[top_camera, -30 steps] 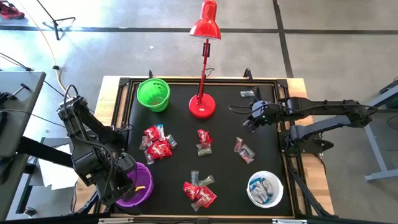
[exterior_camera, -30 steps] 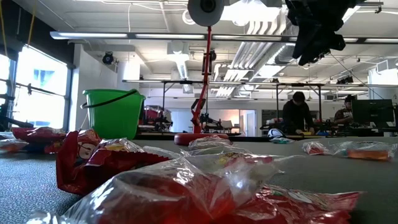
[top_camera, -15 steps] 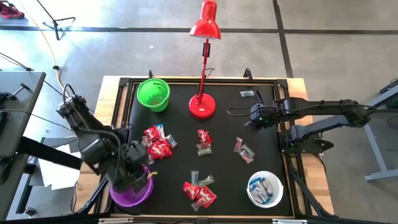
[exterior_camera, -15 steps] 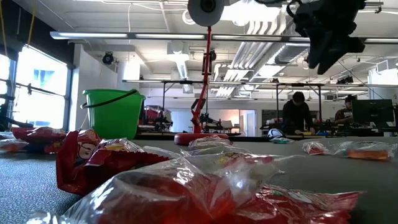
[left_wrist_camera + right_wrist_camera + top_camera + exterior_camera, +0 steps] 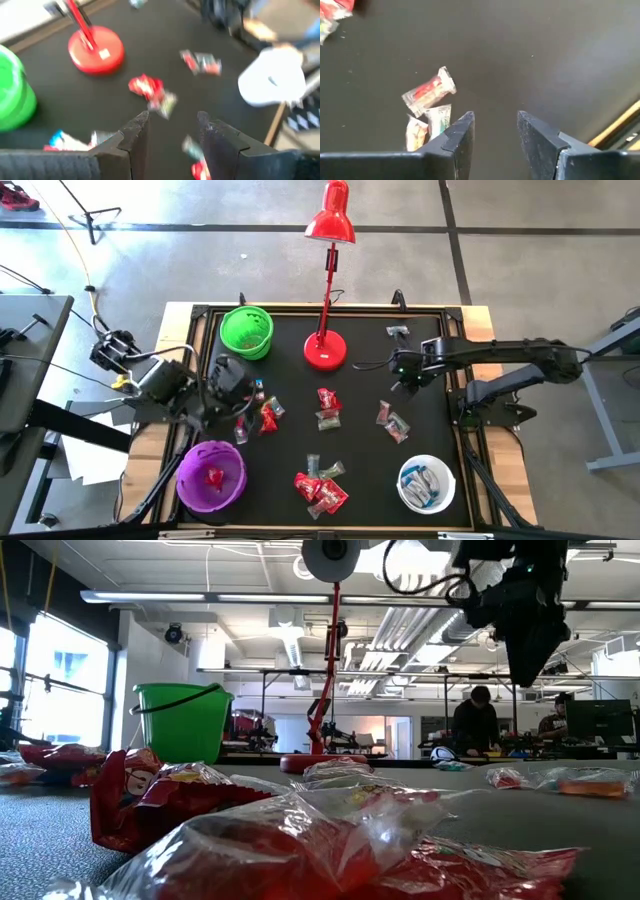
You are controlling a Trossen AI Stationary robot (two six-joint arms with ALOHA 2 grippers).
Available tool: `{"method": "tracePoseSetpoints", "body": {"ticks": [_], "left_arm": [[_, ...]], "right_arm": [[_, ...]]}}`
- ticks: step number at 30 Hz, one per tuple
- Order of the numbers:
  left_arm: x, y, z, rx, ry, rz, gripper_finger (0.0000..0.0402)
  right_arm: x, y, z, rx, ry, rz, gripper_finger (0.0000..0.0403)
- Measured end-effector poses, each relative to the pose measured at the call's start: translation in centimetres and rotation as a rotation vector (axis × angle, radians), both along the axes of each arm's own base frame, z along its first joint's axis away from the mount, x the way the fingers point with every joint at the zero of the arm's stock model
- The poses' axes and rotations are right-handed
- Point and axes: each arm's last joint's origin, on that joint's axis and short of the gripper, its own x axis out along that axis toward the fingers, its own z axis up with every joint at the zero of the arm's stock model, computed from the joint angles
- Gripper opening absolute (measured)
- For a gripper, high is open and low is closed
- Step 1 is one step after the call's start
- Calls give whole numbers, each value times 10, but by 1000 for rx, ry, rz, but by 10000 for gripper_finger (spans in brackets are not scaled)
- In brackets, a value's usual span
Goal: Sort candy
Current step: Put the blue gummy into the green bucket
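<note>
Red candy (image 5: 213,476) already lay in my purple bowl (image 5: 211,477) and blue-and-white sweets in the white bowl (image 5: 426,484), but most candy (image 5: 322,490) remained scattered across the black counter (image 5: 360,400). Both the left gripper (image 5: 243,388) and right gripper (image 5: 404,372) hung with fingers released, empty.

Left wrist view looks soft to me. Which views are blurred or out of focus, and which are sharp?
Left wrist view: blurred all over, the red lamp base and candy smeared. Low view: the nearest red wrappers are out of focus, the green bowl and room crisper. Right wrist view: sharp on the candy. High view: evenly sharp across the table.
</note>
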Motion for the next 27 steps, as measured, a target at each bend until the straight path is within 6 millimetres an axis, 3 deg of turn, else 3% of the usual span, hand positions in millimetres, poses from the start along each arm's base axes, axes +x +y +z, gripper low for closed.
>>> {"method": "tracePoseSetpoints", "body": {"ticks": [5,10,14,20,23,27], "left_arm": [[4,17,14,69,-89,124,149],[8,35,24,153,-146,231,149],[11,50,27,240,-182,346,149],[15,72,29,308,-197,474,149],[16,78,29,328,-176,488,149],[17,87,28,378,-124,485,149]], "right_arm": [[5,-5,-32,10,16,-25,147],[10,-10,-62,54,-109,-40,147],[9,-28,-78,-65,-191,-153,147],[6,-60,-76,-317,-288,-507,147],[6,-74,-72,-378,-380,-693,147],[5,-92,-71,-409,-443,-799,147]]}}
